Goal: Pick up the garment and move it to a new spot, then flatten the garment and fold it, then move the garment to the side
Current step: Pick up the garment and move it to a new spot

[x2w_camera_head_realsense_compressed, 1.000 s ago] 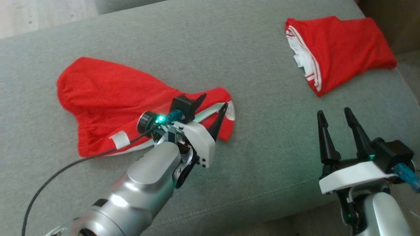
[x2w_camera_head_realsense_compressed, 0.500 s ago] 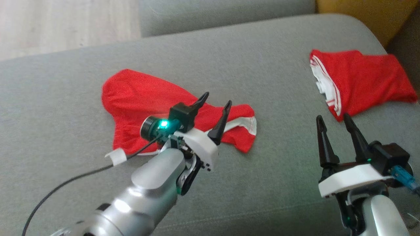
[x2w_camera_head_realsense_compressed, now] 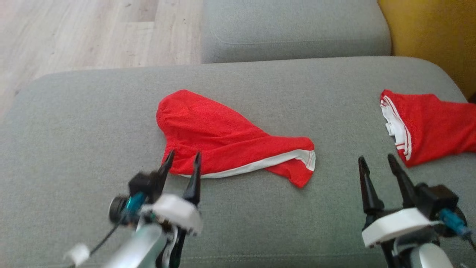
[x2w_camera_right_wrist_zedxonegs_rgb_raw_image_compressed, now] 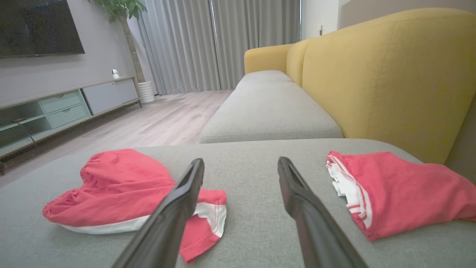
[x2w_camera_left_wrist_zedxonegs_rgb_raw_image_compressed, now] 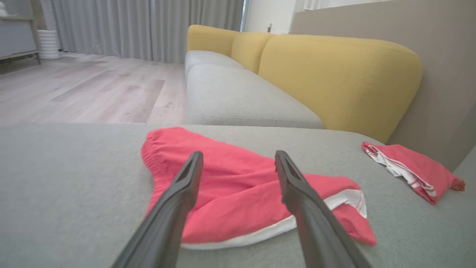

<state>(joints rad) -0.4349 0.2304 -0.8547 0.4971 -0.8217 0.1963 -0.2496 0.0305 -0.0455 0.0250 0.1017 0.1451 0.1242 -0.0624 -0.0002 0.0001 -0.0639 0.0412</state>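
A red garment with a white hem lies loosely folded in the middle of the grey cushion; it also shows in the wrist views. My left gripper is open and empty just short of the garment's near left edge, its fingers pointing over the cloth. My right gripper is open and empty above bare cushion at the lower right. It is between the middle garment and a second red garment with white stripes.
The second red garment lies at the cushion's right end. Beyond the cushion are another grey seat, a yellow backrest and wooden floor. A low cabinet stands against the far wall.
My left gripper has drawn back toward me from above the garment to its near edge, still open. The head camera has moved, so the whole view shifted. The right arm moved a little.
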